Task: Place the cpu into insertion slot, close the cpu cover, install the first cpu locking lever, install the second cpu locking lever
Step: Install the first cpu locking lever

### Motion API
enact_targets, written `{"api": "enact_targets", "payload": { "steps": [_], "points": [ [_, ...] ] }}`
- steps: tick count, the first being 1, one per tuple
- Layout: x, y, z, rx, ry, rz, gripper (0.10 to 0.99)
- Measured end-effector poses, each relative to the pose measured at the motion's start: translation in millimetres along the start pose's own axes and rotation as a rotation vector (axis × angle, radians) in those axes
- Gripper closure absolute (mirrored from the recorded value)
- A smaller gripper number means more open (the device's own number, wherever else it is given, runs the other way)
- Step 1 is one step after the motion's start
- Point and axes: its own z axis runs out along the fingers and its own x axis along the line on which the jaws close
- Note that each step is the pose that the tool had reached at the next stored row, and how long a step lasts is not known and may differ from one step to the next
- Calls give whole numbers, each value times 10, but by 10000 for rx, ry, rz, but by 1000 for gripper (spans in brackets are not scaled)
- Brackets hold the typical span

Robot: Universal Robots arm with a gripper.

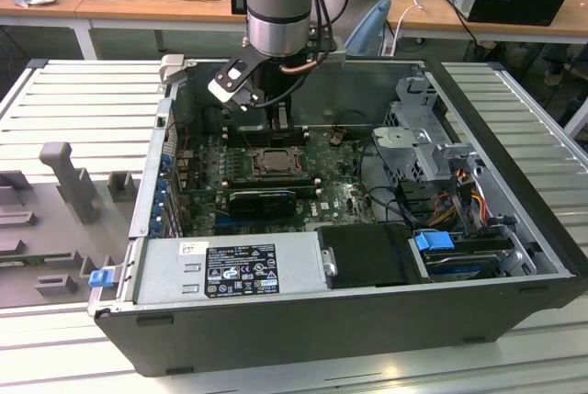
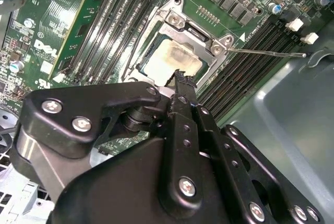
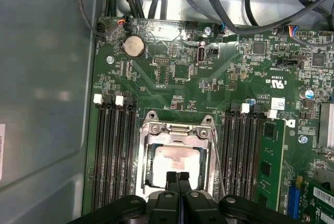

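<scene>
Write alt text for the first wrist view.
A black pincer, fingers shut, hangs over a chip seated under a metal cover frame. Memory slots flank it on a green circuit board.

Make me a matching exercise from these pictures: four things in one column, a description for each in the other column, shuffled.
Things:
1. cpu
2. cpu cover
3. coin battery
4. gripper

Descriptions:
A. round and silvery
B. black, fingertips together
C. pale flat square
D. metal frame with a large window

Pairs: 1-C, 2-D, 3-A, 4-B
</scene>
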Motion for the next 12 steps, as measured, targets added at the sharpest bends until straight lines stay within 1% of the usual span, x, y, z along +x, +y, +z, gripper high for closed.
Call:
{"api": "enact_targets", "payload": {
  "steps": [12],
  "points": [
    [1,1,-28,0,0,1,980]
  ]
}}
